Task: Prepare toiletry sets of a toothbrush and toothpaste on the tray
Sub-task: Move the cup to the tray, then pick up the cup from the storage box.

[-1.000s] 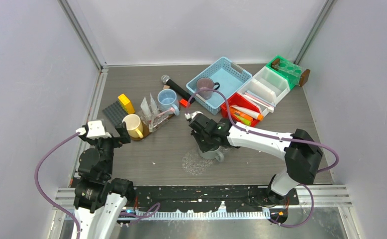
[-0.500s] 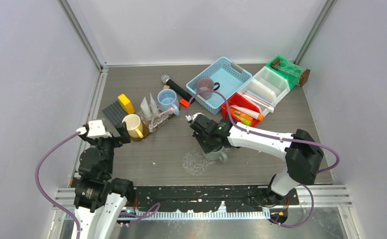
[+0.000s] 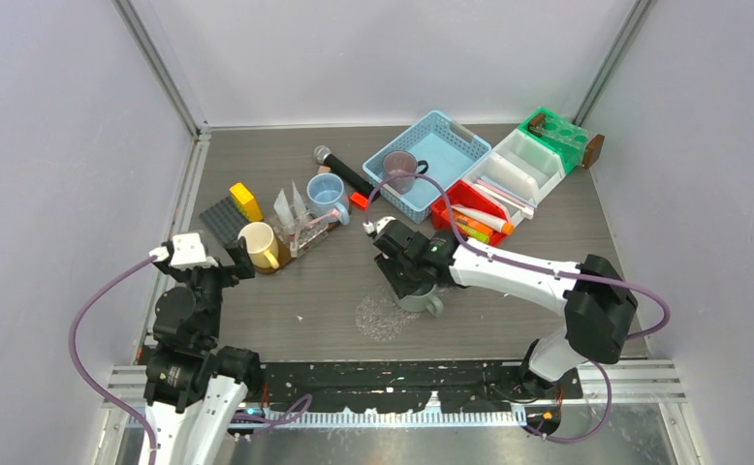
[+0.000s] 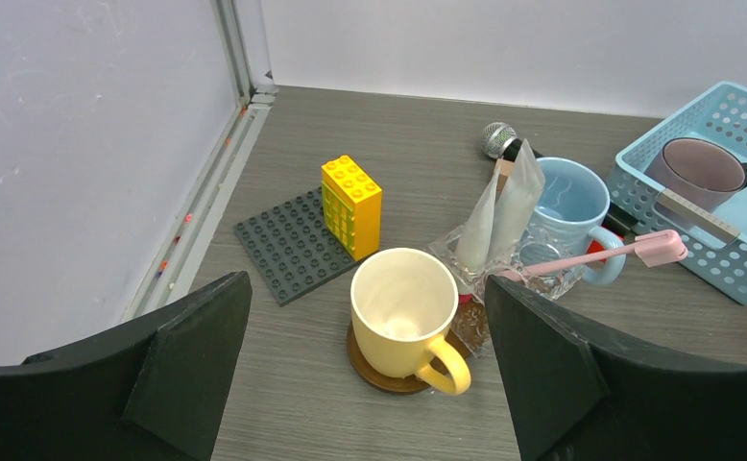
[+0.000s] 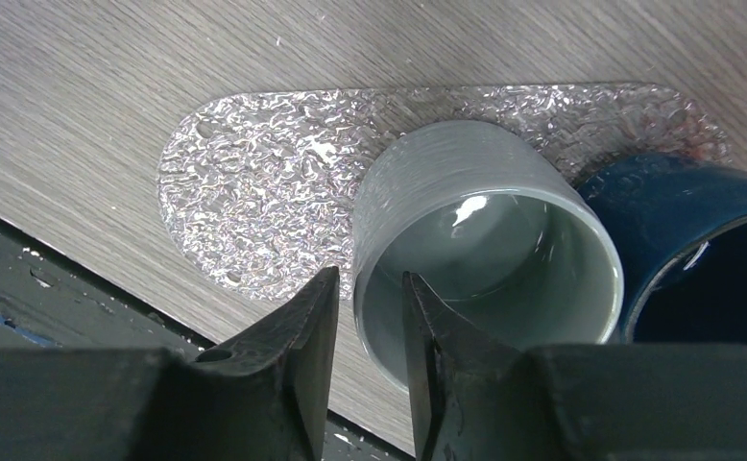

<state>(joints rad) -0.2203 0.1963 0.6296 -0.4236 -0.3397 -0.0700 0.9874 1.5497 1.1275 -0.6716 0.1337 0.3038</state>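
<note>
The views together show the right gripper (image 5: 369,276) loose astride the rim of the grey ceramic mug (image 5: 446,173) on the clear crinkled tray (image 5: 254,182), the left gripper (image 4: 363,283) wide open and empty, and the white and orange toothpaste tubes (image 3: 480,221) lying in the red plastic bin (image 3: 443,206), so I judge no set is ready.

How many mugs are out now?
5: yellow mug on a coaster; pale blue mug beyond it; mauve mug in the blue basket; grey mug on the clear tray; navy mug beside it. More may be hidden.
</note>
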